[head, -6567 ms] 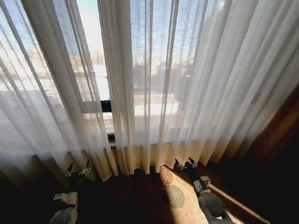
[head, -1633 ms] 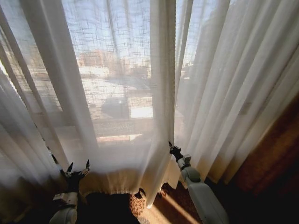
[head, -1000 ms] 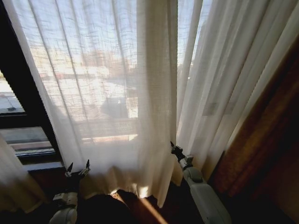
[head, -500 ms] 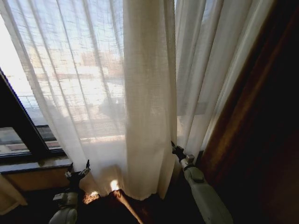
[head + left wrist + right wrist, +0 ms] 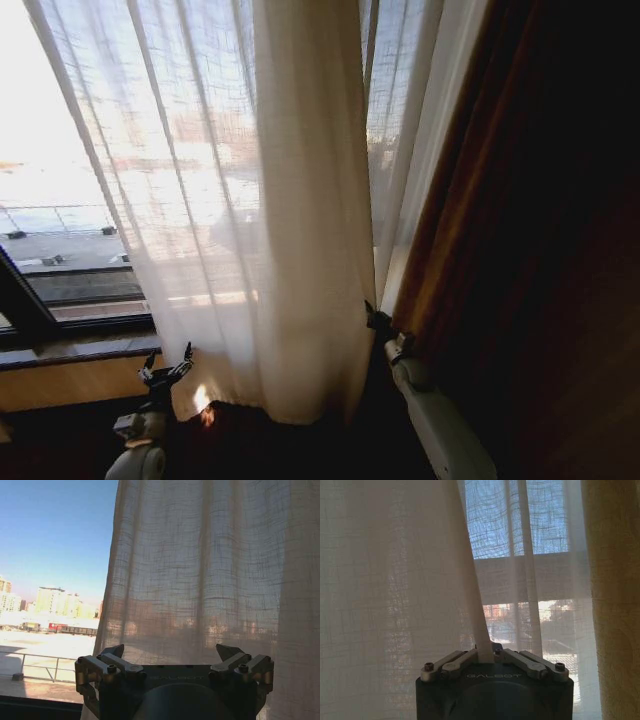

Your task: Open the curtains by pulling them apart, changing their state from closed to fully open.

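Note:
The curtains hang in front of me as sheer cream pleated fabric. One panel (image 5: 300, 200) is bunched into a thick column in the middle, and a narrower strip (image 5: 400, 150) hangs just to its right. My right gripper (image 5: 372, 318) is shut on the bunched panel's right edge, low down. In the right wrist view the gripper (image 5: 488, 652) pinches a thin fold of curtain (image 5: 395, 580) between its fingers. My left gripper (image 5: 166, 362) stands open near the panel's lower left hem. In the left wrist view it (image 5: 171, 652) holds nothing, with the curtain (image 5: 210, 580) just ahead.
A dark brown drape (image 5: 520, 250) fills the right side, right next to my right arm. To the left is bare window glass over a wooden sill (image 5: 70, 350) and a dark window frame (image 5: 20, 300). The floor below is dark.
The view has swung toward the right, bringing the brown drape in. The panel in my shut right gripper has gathered into a tighter column, leaving bare window at the left. The left gripper stayed low and open.

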Controlling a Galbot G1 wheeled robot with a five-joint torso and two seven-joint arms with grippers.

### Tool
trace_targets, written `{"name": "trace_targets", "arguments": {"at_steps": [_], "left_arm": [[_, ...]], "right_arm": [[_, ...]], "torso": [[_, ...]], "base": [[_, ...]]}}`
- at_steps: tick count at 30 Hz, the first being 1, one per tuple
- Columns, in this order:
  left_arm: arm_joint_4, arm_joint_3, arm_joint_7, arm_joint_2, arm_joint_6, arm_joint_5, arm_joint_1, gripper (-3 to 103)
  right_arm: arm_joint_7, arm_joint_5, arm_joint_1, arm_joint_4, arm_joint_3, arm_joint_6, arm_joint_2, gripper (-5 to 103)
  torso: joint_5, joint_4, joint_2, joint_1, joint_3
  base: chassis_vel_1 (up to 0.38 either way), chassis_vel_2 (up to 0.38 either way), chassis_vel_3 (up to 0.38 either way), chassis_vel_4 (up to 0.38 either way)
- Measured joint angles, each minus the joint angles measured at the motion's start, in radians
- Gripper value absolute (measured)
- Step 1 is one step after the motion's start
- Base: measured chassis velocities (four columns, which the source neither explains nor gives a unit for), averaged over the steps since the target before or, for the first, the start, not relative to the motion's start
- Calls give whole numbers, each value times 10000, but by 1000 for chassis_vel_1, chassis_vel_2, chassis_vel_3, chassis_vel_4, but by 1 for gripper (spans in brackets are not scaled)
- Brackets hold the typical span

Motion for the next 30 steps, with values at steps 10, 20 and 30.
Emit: {"name": "trace_targets", "arguments": {"at_steps": [10,20,30], "left_arm": [[1,-12,-7,4,0,0,-1,100],[0,-6,-6,2,0,0,0,100],[0,-1,-4,2,0,0,-1,100]], "right_arm": [[-171,-229,-33,6,9,92,-1,0],[-516,-239,-16,-112,9,-22,32,0],[-417,-148,98,-245,0,207,6,0]], "torso": [[-8,10,0,1,0],[-8,6,0,0,0],[-10,5,0,0,0]], "base": [[6,-13,12,-3],[-12,-12,11,9],[-109,-115,92,100]]}}
